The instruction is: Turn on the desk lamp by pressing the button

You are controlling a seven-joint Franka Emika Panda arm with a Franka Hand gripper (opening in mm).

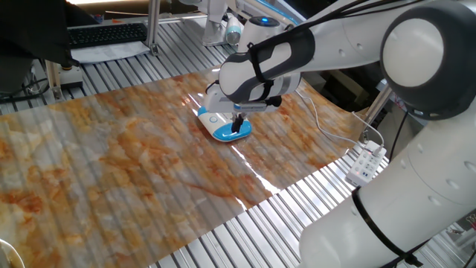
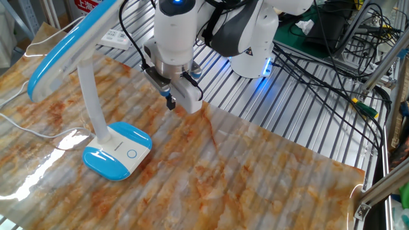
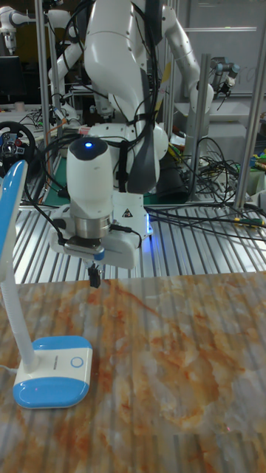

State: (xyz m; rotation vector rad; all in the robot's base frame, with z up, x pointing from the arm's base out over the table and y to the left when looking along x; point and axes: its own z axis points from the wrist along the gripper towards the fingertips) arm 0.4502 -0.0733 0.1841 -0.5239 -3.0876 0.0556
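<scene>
Tall fixed view: hand (image 3: 94, 276) clear of desk lamp (image 3: 53, 362); one fixed view overlaps them.

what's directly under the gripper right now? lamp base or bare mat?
Bare marbled mat. In the other fixed view and the tall view the gripper hangs beside the desk lamp, not over its button. One fixed view overlaps them, hiding the gap.

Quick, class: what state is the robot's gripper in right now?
Gripper: holding nothing, above the mat and clear of the desk lamp; closed.
</scene>
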